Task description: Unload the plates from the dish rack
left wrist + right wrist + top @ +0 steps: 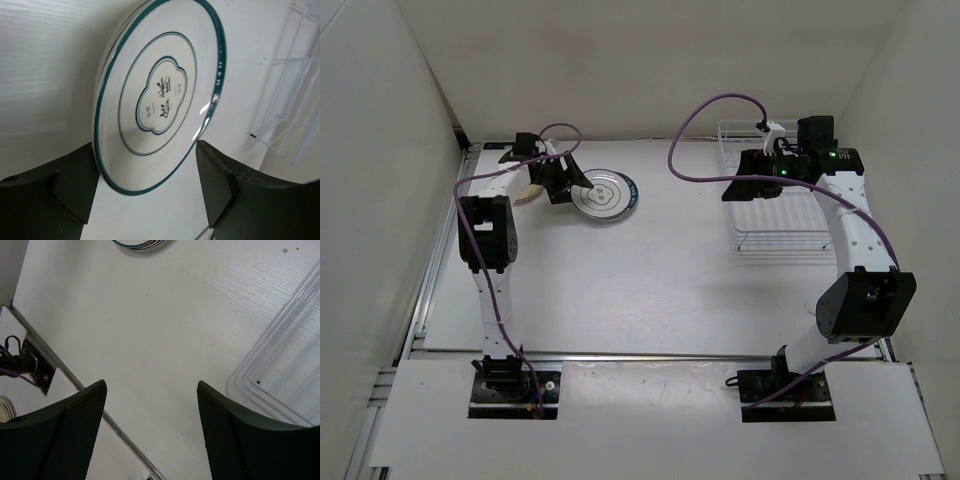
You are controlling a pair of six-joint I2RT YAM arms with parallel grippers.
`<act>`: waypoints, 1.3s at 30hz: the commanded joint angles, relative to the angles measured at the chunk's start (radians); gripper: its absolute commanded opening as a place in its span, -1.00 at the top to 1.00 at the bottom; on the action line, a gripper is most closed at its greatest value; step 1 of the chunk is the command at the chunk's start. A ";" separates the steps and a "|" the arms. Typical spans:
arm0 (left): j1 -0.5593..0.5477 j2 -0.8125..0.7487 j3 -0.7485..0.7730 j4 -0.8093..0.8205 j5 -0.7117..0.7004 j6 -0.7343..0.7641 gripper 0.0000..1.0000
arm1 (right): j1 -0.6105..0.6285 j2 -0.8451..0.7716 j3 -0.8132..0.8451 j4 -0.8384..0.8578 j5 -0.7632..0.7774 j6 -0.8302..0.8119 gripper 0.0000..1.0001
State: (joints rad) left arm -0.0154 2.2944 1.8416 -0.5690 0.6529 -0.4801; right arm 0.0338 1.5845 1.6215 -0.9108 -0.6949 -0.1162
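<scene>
Left wrist view: left pincer (146, 150) is open, 2 black fingers (70, 185) spread wide, clamping nothing. White round plate with a teal-ringed rim (160, 95) sits right ahead of the pincer, its near edge lying in the gap between the 2 fingertips. Can't tell from this angle whether the rim touches either finger. Plate centre carries a scalloped teal outline with dark characters inside, plus 1 thin ring around that. Plate lies on another plate. Far to the pincer's right are thin bars of the white wire dish rack (292, 100), well apart from the plate.

Top external view: same plate lies on another plate, just off the tip of the left pincer and well apart from the rack. Cream-tan round plate (528, 190) sits just behind that pincer, mostly hidden under the wrist. The pincer is between that plate and the stacked ones. Right arm reaches over the rack's left side.

Right wrist view: right pincer (151, 385) is open too, 2 mesh-textured fingers wide apart, only bare table showing below the gap. Rounded corner of the rack is ahead and to the right of the pincer, beyond the right finger. A sliver of the teal-rimmed plate's edge shows far ahead of the pincer, at the top of the view. This pincer touches neither rack nor plate.
</scene>
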 commanded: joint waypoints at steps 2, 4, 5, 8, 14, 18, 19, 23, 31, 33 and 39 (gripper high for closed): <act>-0.003 -0.107 0.042 -0.065 -0.136 0.080 -0.68 | 0.000 -0.038 -0.009 0.030 -0.041 -0.013 -0.53; -0.012 -0.116 0.051 -0.097 -0.170 0.095 -0.71 | 0.000 -0.038 -0.009 0.039 -0.041 -0.013 -0.53; -0.023 -0.116 0.051 -0.097 -0.197 0.113 -0.73 | 0.000 -0.038 -0.018 0.039 -0.051 -0.013 -0.53; -0.044 -0.125 0.061 -0.123 -0.269 0.139 -0.73 | 0.000 -0.047 -0.018 0.039 -0.051 -0.004 -0.53; -0.073 -0.125 0.088 -0.144 -0.352 0.166 -0.73 | 0.000 -0.047 -0.028 0.039 -0.060 -0.003 -0.53; -0.086 -0.135 0.097 -0.154 -0.366 0.192 -0.76 | 0.000 -0.047 -0.028 0.049 -0.060 -0.003 -0.53; -0.096 -0.144 0.097 -0.154 -0.366 0.192 -0.76 | 0.000 -0.047 -0.037 0.049 -0.045 -0.003 -0.53; -0.097 -0.206 0.108 -0.154 -0.455 0.213 -0.76 | 0.000 -0.087 -0.058 0.072 0.059 0.045 -0.65; -0.097 -0.433 0.154 -0.163 -0.716 0.322 -1.00 | 0.000 -0.207 -0.133 0.193 0.619 0.093 -0.99; -0.097 -0.499 0.130 -0.163 -0.748 0.351 -1.00 | -0.009 -0.241 -0.158 0.214 0.719 0.093 -0.99; -0.097 -0.680 -0.066 -0.154 -0.838 0.426 -1.00 | -0.110 -0.360 -0.303 0.256 0.894 0.144 -0.99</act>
State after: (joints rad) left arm -0.1127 1.6714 1.8645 -0.6960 -0.1017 -0.1085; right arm -0.0277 1.2762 1.3834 -0.7052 0.0338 -0.0193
